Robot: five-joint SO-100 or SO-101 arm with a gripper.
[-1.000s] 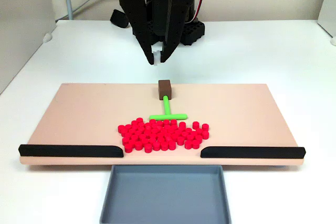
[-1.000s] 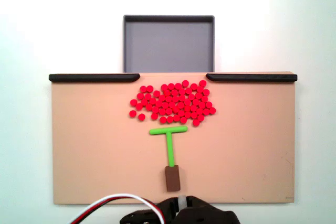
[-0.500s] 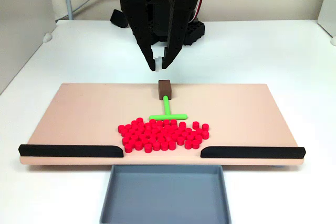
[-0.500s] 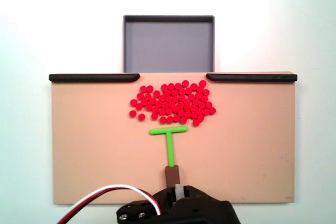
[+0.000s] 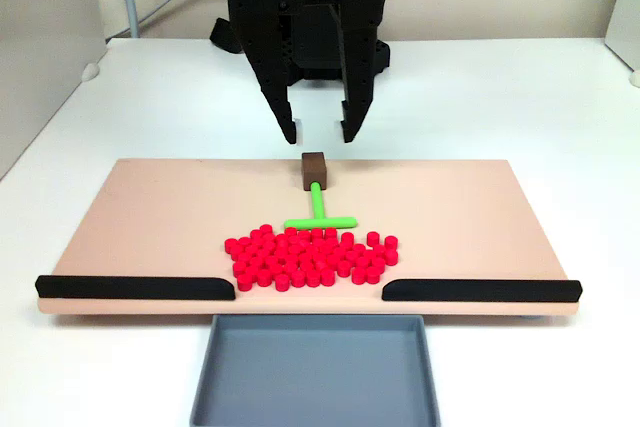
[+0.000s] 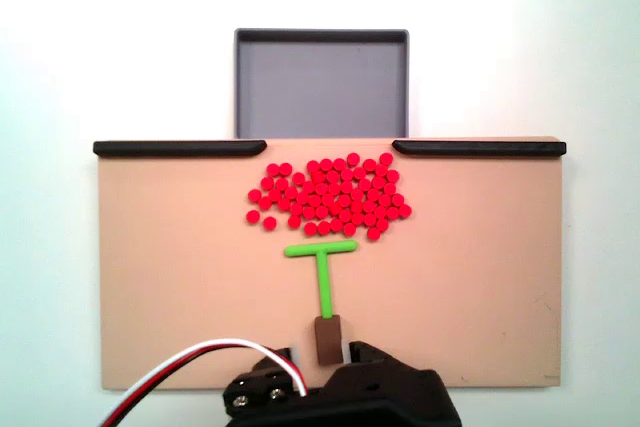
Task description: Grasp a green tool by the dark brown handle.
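Gaping hand [image 5: 319, 133], straddling dark brown handle [image 5: 314, 169]

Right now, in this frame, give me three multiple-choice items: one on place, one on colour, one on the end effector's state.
1. Where does the dark brown handle lie?
A. in the grey tray
B. on the tan board, at the arm's end of the green tool
C. among the red cylinders

2. What colour is the tool's crossbar?
A. green
B. black
C. red

3. The end effector is:
A. shut on the handle
B. open above the handle
C. shut on a cylinder

Answers: 1 B, the handle caps the green tool on the tan board. 2 A, bright green bar. 3 B, fingertips spread, handle untouched.
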